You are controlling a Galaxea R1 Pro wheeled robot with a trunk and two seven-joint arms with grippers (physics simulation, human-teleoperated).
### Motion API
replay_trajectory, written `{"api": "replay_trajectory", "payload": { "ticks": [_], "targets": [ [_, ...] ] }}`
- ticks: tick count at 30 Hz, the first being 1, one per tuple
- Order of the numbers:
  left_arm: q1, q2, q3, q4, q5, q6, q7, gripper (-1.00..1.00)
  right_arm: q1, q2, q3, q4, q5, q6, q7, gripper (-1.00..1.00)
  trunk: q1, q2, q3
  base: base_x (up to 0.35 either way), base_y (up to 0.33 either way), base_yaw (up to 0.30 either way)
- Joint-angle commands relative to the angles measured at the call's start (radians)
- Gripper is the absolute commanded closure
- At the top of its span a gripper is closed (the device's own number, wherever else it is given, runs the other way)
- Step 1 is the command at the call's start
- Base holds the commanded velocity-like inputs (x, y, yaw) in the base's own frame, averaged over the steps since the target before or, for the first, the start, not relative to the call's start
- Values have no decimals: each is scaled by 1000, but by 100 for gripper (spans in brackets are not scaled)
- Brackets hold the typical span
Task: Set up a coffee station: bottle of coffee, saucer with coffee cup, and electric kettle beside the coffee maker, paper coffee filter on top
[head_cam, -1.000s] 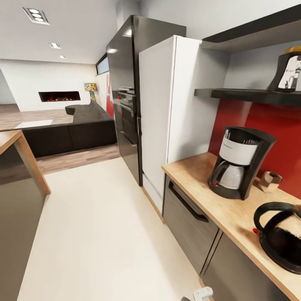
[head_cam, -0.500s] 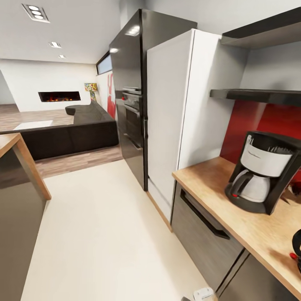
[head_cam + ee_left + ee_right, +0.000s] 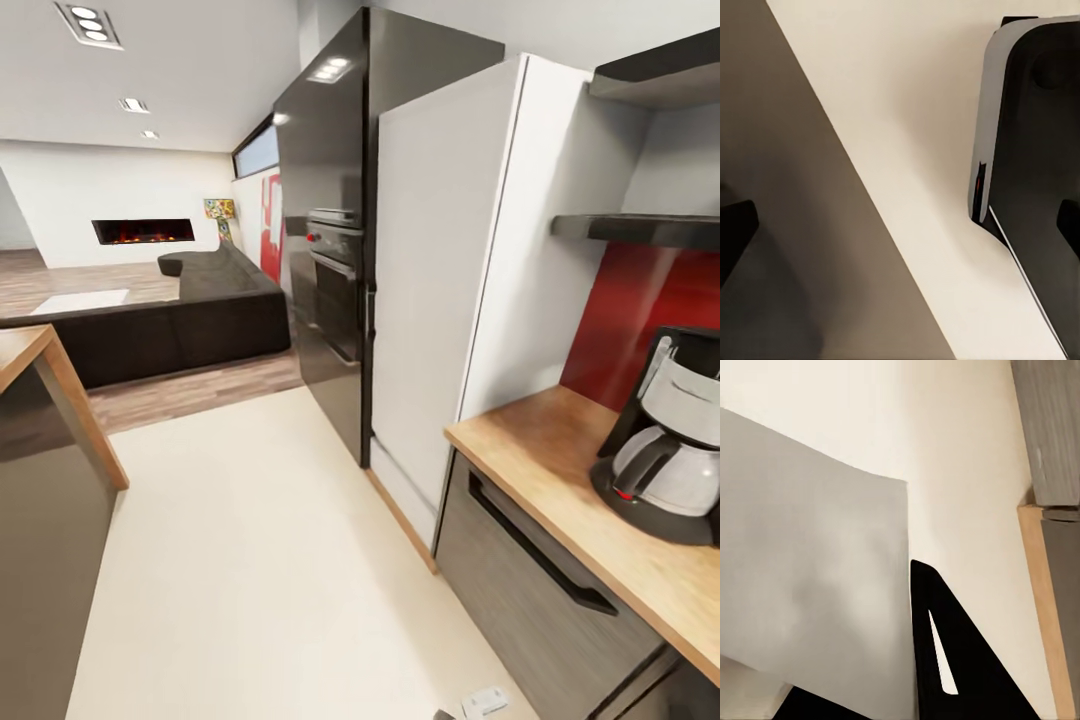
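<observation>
The coffee maker (image 3: 668,450), black with a silver-white front and a glass carafe, stands on the light wood countertop (image 3: 535,455) at the right edge of the head view. Above it runs the thin black kitchen shelf (image 3: 640,230), and the stretch in view is bare. The paper coffee filter is in my right gripper; the bottle of coffee, saucer, coffee cup and electric kettle are out of view. In the left wrist view my left gripper (image 3: 900,232) hangs open over the cream floor, its dark fingertips (image 3: 735,232) far apart at the two sides.
A white fridge (image 3: 450,280) and a black oven tower (image 3: 330,230) stand left of the countertop. A wood-edged island (image 3: 45,400) lies at the left. Cream floor (image 3: 250,560) runs between them towards a dark sofa (image 3: 190,320). Grey drawers (image 3: 530,590) sit under the countertop.
The camera has moved forward: the coffee maker has slid to the picture's right edge, and the kettle and the dark item on the shelf have left the frame.
</observation>
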Motion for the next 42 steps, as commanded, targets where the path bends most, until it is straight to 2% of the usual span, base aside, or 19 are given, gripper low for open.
{"api": "replay_trajectory", "payload": {
  "ticks": [1, 10, 21, 32, 42],
  "targets": [
    [0, 0, 7, 0, -4, -3, 0, -100, -1, 0, 9, -2, -13, 5, -4, 100, 1, -2, -2, 252, 255, 0],
    [0, 0, 7, 0, -4, -3, 0, -100, -1, 0, 9, -2, -14, 5, -2, 100, 1, -2, -2, 264, 246, -35],
    [0, 0, 7, 0, -5, -3, 0, -100, -1, 0, 9, -2, -14, 5, -2, 100, 1, -2, -2, 279, 218, -269],
    [0, 0, 7, 0, -5, -3, 0, -100, -1, 0, 9, -2, -16, 5, -2, 100, 1, -2, -2, 310, 45, -298],
    [0, 0, 8, 0, -4, -3, 2, -100, -1, 0, 10, -2, -16, 5, -1, 100, 1, -2, -2, 67, 1, -298]
  ]
}}
